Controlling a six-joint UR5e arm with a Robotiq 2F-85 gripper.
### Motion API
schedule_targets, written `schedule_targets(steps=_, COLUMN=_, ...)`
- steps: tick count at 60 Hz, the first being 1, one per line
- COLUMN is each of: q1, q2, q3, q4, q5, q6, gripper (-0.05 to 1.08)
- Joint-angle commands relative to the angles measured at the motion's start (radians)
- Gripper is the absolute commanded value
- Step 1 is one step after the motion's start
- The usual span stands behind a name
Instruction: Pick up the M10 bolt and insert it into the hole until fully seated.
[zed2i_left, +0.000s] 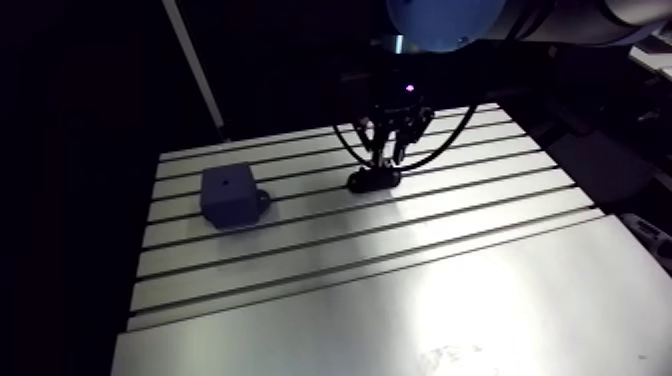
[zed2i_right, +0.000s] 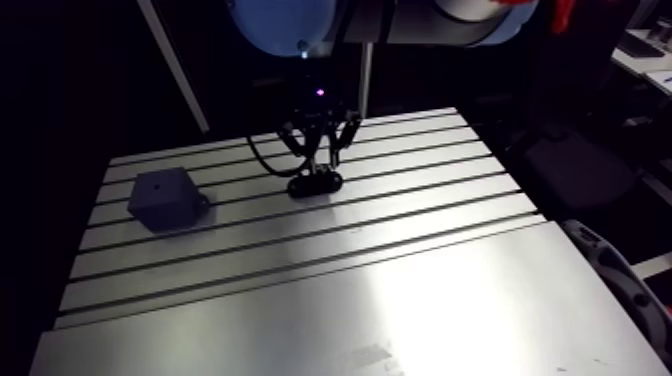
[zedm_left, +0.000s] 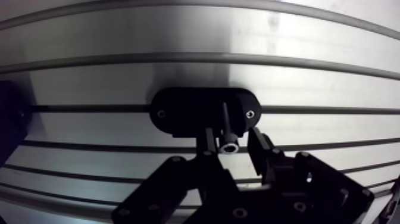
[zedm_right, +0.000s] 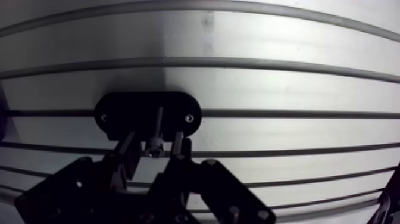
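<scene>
Aluminium tabletop (zed2i_left: 420, 290) is carrying a black oval holder (zedm_left: 184, 110) toward its far edge, about midway along that edge, and the M10 bolt (zedm_left: 229, 144) is standing in that holder. The jaws are hanging low over it, partly open and straddling the bolt's head, 1 on each side. A thin gap is showing on both sides in the wrist view, so they are gripping nothing yet.

Judging by this, the task is only beginning. The approach is done, while closing on the bolt, lifting it, carrying it over and seating it are all remaining. A dark grey block (zed2i_left: 228, 195), presumably the place where the bolt is going, is sitting well apart from the holder, close to a side edge of the tabletop.

The bolt's long axis is running upright, roughly square to the tabletop. Its socket head is pointing up toward the wrist and its shank is pointing down into the holder.
</scene>
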Motion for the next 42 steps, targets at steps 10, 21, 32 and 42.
schedule_targets(steps=10, q1=0.0, q2=-0.002, q3=0.004, q4=0.003, q5=0.001, q6=0.0, gripper=0.58)
schedule_targets(steps=21, q1=0.0, q2=-0.002, q3=0.004, q4=0.003, q5=0.001, q6=0.0, gripper=0.6)
schedule_targets(steps=32, q1=0.0, q2=-0.002, q3=0.004, q4=0.004, q5=0.001, q6=0.0, gripper=0.62)
schedule_targets(steps=42, q1=0.001, q2=-0.001, q3=0.004, q4=0.005, q5=0.002, q6=0.0, gripper=0.63)
